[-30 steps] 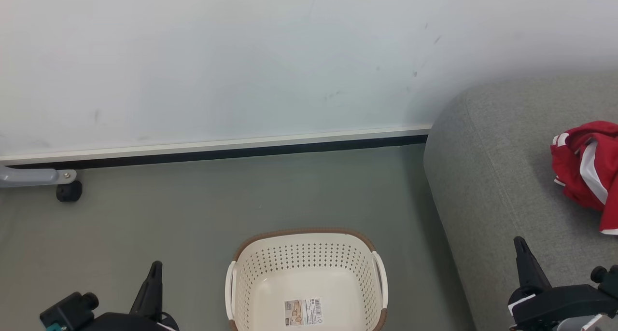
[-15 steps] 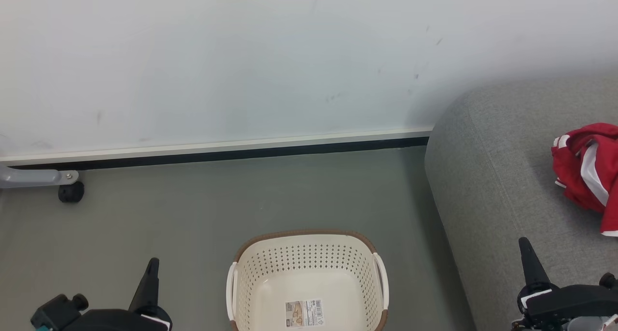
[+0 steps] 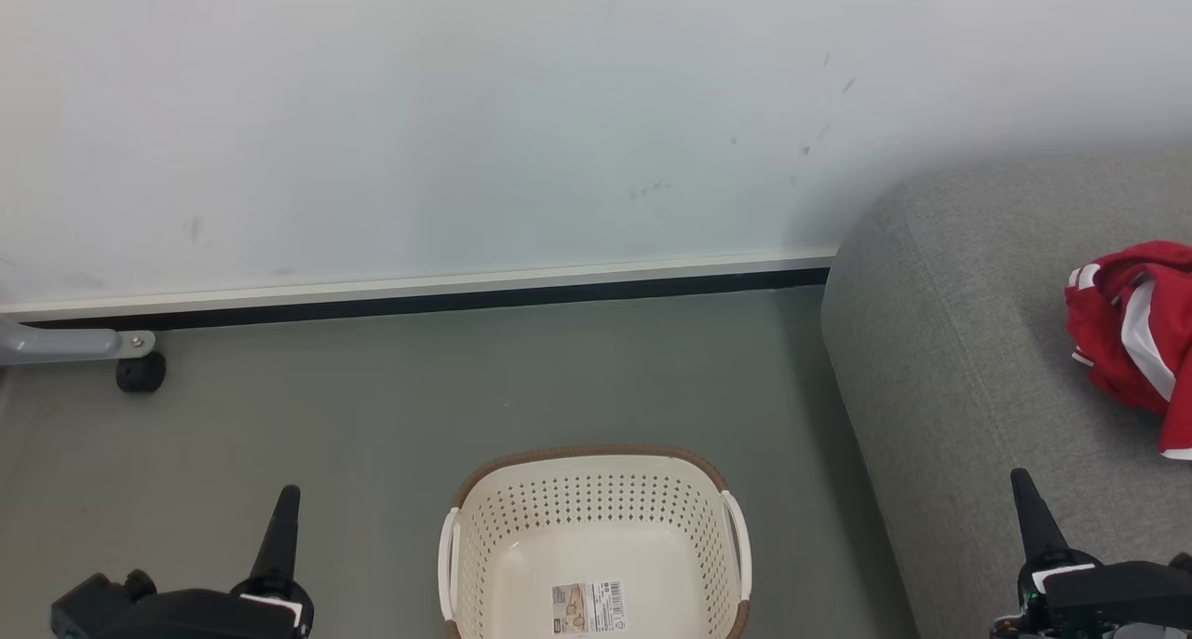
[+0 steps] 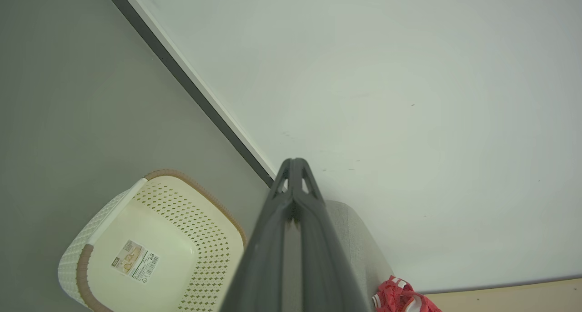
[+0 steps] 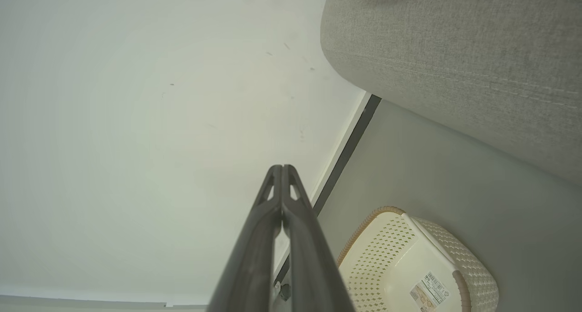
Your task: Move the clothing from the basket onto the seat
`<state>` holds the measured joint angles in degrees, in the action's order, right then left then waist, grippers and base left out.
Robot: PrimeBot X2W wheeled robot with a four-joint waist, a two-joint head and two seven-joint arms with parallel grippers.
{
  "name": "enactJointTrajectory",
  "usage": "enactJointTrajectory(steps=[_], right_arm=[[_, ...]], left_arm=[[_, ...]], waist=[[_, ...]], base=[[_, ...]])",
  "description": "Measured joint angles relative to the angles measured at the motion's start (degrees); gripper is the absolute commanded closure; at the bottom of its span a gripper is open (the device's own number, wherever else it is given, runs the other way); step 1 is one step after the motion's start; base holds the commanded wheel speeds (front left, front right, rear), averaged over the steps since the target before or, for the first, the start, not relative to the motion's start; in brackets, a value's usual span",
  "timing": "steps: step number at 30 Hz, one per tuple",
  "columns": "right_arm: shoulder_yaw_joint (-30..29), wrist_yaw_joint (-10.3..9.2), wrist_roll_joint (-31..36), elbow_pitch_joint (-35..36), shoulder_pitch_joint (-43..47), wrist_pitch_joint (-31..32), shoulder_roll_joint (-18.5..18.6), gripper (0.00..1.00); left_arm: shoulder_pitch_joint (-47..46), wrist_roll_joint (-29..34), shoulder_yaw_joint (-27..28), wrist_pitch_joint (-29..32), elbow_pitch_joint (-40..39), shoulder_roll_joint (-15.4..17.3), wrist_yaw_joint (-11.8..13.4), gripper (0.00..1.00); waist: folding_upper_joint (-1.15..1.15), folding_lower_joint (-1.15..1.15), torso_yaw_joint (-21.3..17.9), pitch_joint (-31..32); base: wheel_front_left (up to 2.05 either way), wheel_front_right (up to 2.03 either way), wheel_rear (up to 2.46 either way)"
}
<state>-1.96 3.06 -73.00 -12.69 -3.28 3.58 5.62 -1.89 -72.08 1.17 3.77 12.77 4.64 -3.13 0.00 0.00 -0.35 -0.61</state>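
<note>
Head view: clothing [image 3: 1131, 341] rests on seat [image 3: 959, 369], well apart from basket [image 3: 596, 509]. Task looks done, hence left gripper [image 3: 287, 501], right gripper [image 3: 1022, 482] clenched empty, parked low.

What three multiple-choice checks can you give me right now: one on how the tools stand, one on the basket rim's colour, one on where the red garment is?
1. How do the left tool and the right tool stand?
A. both shut, holding nothing
B. both wide open
C. one shut on cloth

2. What colour is the woven rim of the cream perforated plastic basket?
A. white
B. brown
C. black

3. Where is the bright red white-striped fabric garment?
A. in the basket
B. in the left tool
C. on the grey fabric-upholstered sofa

Answers:
1 A: each wrist view shows its two fingers pressed together with nothing between them.
2 B: a brown woven band runs along the top of the basket's wall.
3 C: the garment lies crumpled on the sofa, apart from the basket.
</note>
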Motion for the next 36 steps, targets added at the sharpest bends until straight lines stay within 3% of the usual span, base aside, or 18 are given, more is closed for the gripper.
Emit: enactJointTrajectory(steps=[23,36], right_arm=[[-5.42,3.53,-17.83,-4.12,-1.39,2.55,-2.97,1.00],[-5.67,3.58,-18.42,-4.33,-1.94,2.92,-3.10,1.00]], left_arm=[[-2.52,-18.29,3.90,2.50,3.72,-1.98,-3.52,1.00],[-2.66,-19.61,4.02,2.71,3.94,-2.21,-3.93,1.00]], waist=[[0.00,0.00,0.34,0.49],[0.00,0.00,0.35,0.50]], base=[[0.00,0.00,0.00],[0.00,0.00,0.00]])
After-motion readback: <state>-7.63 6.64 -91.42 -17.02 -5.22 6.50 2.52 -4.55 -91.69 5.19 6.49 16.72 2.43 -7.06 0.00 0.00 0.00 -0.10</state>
